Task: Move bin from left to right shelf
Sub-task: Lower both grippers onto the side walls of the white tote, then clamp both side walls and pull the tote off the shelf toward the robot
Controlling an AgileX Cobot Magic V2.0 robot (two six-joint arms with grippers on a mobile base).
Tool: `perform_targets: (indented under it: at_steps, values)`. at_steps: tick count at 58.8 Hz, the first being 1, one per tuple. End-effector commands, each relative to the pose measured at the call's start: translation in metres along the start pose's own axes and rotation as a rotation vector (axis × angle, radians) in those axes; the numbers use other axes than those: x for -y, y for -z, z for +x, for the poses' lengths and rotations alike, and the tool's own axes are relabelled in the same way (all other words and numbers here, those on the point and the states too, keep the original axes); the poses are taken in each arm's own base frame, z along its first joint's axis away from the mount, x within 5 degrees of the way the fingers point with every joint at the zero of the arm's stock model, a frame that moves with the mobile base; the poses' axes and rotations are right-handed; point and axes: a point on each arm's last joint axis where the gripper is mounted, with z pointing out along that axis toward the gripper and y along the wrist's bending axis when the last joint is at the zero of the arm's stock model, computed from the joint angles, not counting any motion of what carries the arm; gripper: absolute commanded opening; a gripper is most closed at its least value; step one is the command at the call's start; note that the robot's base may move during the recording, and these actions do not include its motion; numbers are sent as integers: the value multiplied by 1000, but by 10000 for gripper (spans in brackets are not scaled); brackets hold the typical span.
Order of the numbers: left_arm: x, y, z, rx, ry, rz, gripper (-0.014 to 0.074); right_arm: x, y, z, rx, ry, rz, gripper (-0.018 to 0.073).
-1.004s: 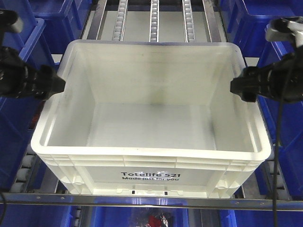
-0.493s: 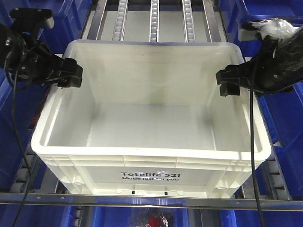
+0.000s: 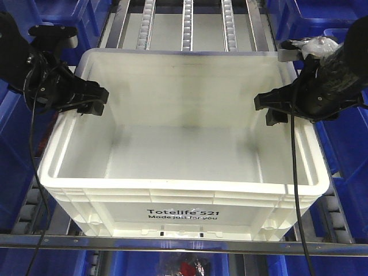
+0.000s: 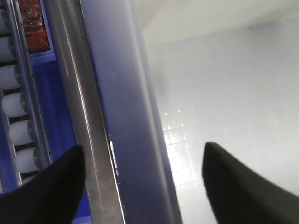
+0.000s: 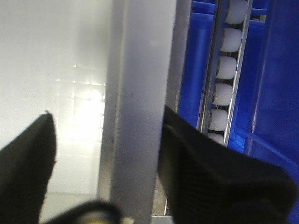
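Note:
The white bin (image 3: 184,149) with the print "Totelife 521" sits on the roller shelf (image 3: 187,23) behind its steel front rail (image 3: 184,244). My left gripper (image 3: 94,99) is open over the bin's left rim. In the left wrist view the rim (image 4: 126,116) runs between the two fingers, and the left gripper (image 4: 145,186) does not touch it. My right gripper (image 3: 270,108) is open over the right rim. In the right wrist view the wall (image 5: 140,93) stands between the fingers of the right gripper (image 5: 107,158), the outer finger (image 5: 210,177) close against it.
Dark blue totes stand on both sides, left (image 3: 23,149) and right (image 3: 351,155), close to the bin. White rollers show beside the bin in the left wrist view (image 4: 16,105) and the right wrist view (image 5: 224,70). Black cables hang from both arms.
Both grippers have moved inward from outside the bin and now straddle its left and right rims. The bin has not moved.

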Motion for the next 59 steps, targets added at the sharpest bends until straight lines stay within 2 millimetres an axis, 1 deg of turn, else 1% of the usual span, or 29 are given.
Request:
perform_targets:
  at_steps: [1,5,12,13,16,29,34,39,48,51,54,59]
  values:
    - [5,21,-9,82,6,18,377,-1,19,-10,107,5,-17,254]
    - [4,18,-8,71,6,17,260,-1,18,-11,107,6,-15,155]
    - [4,17,-8,69,5,13,85,-1,18,-11,110,17,-8,-3]
    - [4,17,-8,69,4,11,65,-1,18,-11,110,19,-6,-15]
    - [3,17,-8,64,3,9,-8,1,18,-10,102,28,7,-13]
    - [3,16,-7,60,3,10,-8,4,18,-12,119,57,47,-8]
    - [3,16,-5,35,3,8,-8,5,18,-10,96,53,52,-8]
    - [4,20,-6,35,16,10,-8,4,21,-11,89,33,53,-7]
    - [6,43,-7,9,126,11,-8,4,34,-12,46,-11,64,-4]
    - [9,51,-7,20,130,18,-8,4,38,-12,41,-13,66,-4]
    - [13,60,-5,40,130,25,-7,5,44,-11,57,-18,62,-3]
    - [18,74,-2,71,129,32,-7,5,58,-8,112,-75,48,-3]
